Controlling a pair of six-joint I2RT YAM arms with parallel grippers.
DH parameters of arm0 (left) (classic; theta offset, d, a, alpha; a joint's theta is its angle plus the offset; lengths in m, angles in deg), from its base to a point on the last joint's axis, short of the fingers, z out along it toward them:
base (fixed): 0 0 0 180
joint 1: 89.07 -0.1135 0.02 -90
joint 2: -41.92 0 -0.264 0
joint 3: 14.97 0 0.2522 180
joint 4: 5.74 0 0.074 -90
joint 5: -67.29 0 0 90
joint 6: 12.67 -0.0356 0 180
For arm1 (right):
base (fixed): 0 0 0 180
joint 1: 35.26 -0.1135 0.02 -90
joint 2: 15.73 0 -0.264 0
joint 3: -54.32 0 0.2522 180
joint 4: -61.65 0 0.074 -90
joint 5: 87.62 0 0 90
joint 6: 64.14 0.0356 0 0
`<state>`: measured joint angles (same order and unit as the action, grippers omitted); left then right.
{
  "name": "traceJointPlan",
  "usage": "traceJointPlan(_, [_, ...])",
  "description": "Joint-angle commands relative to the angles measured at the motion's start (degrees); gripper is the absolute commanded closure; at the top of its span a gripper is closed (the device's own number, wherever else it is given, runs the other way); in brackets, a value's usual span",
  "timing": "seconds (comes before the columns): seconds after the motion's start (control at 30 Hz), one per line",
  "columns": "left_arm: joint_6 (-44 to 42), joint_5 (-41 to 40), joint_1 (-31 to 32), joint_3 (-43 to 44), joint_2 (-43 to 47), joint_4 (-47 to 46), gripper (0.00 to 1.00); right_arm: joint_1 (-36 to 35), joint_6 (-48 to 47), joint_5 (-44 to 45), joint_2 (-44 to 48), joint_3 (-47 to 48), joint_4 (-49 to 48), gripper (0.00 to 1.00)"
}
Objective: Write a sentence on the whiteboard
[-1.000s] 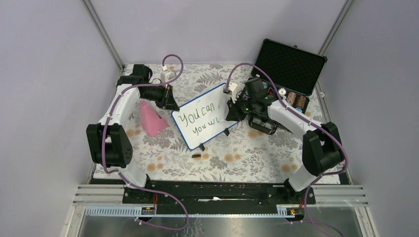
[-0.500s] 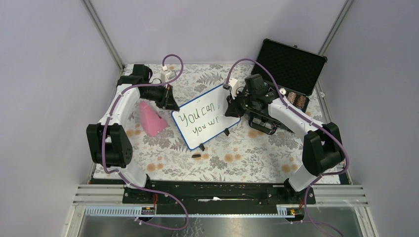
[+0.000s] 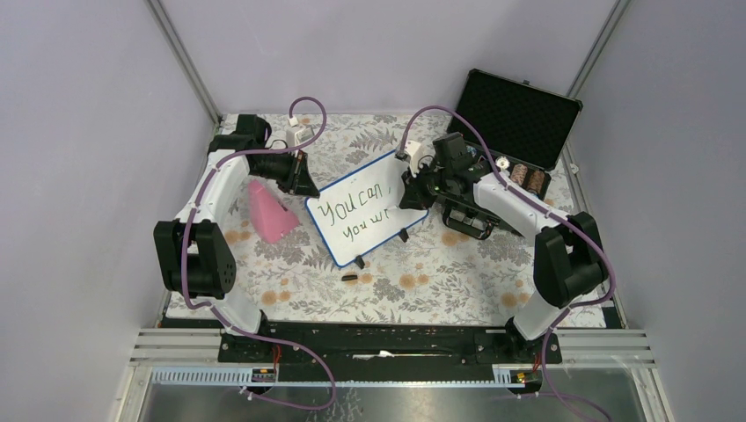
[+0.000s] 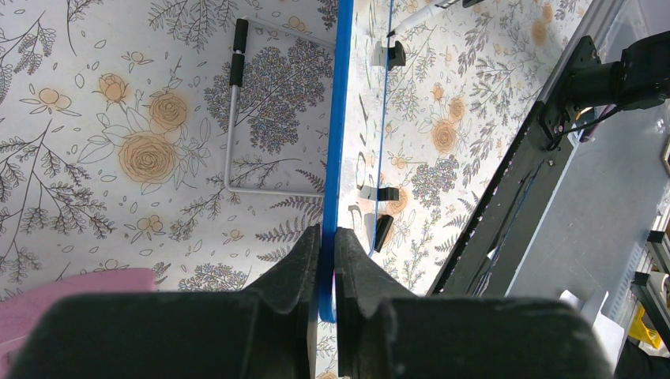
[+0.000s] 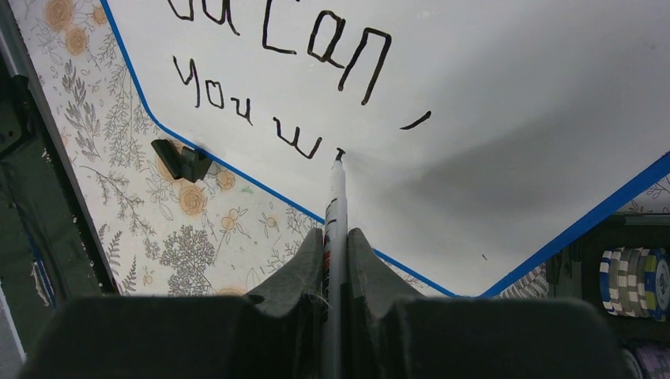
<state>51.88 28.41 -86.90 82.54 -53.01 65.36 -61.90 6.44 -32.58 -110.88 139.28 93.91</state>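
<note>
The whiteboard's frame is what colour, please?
The frame is blue, clearest in the right wrist view.

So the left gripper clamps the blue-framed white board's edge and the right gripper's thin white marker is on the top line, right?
No: in the right wrist view the thin white marker points at the lower line, after the "w". Rest holds.

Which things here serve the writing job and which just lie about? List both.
In use: whiteboard, lettering, marker, left pincer clamping the board's edge, right pincer gripping the marker.
Lying about: pink wedge, open black case, poker chips, small black piece near the board.
</note>
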Motion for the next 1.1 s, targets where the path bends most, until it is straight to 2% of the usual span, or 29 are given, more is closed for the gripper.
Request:
traceJointPlan(0.0, [-0.6,-3.0,0.7,0.2,1.2,-1.9,1.00,-0.5,0.5,0.4,-0.3,3.2,-1.4,1.00])
traceJointPlan(1.07, [-1.1,-3.8,0.7,-0.1,1.2,-2.0,1.00,-0.6,0.7,2.1,-2.6,3.7,-2.5,1.00])
